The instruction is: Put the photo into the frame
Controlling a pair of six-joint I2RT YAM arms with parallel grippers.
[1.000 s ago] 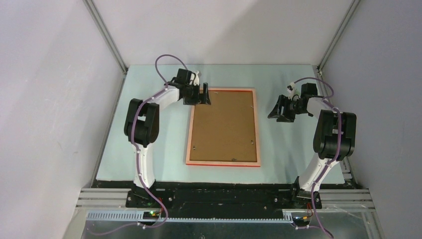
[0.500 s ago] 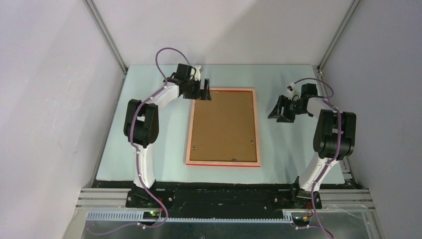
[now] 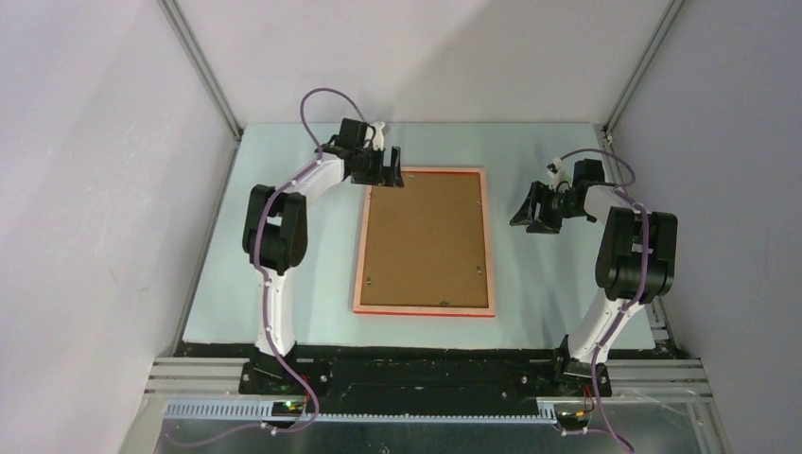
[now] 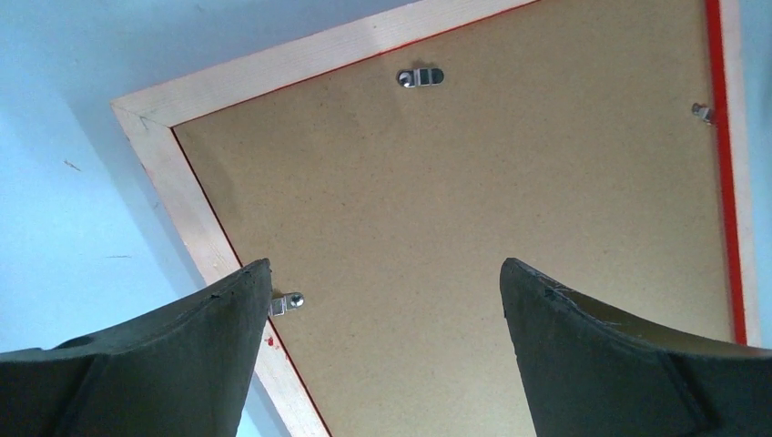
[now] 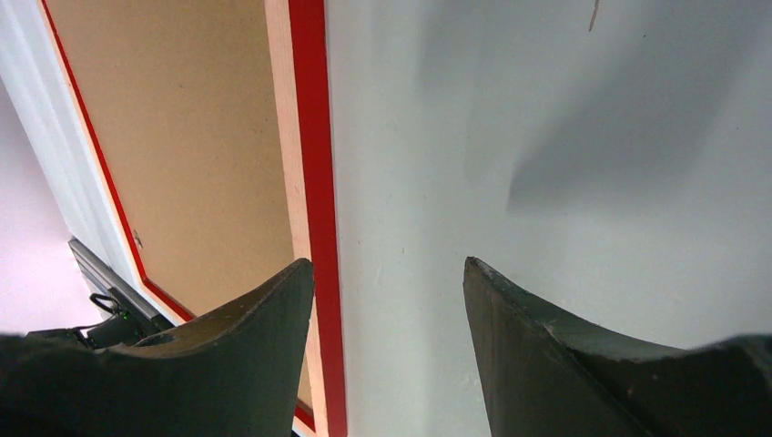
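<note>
The frame (image 3: pixel 487 246) lies back-up in the middle of the table, pale wood with red edges, and the brown backing board (image 3: pixel 426 241) sits in it. The photo is hidden. My left gripper (image 3: pixel 391 168) is open above the frame's far left corner. In the left wrist view (image 4: pixel 382 273) its fingers straddle the backing board (image 4: pixel 473 200), with a metal clip (image 4: pixel 288 301) beside the left finger and the frame's wood rail (image 4: pixel 196 232) below it. My right gripper (image 3: pixel 531 210) is open and empty over bare table right of the frame. In the right wrist view (image 5: pixel 390 269) the frame's red edge (image 5: pixel 309 137) runs by its left finger.
The pale blue table mat (image 3: pixel 284 265) spreads around the frame, bounded by grey walls and metal posts (image 3: pixel 203 71). More metal clips (image 4: pixel 420 77) hold the backing board at its far edge. The black base rail (image 3: pixel 426 364) runs along the near edge.
My left gripper has moved a little farther away and up along the frame's far left corner. The right gripper has barely moved.
</note>
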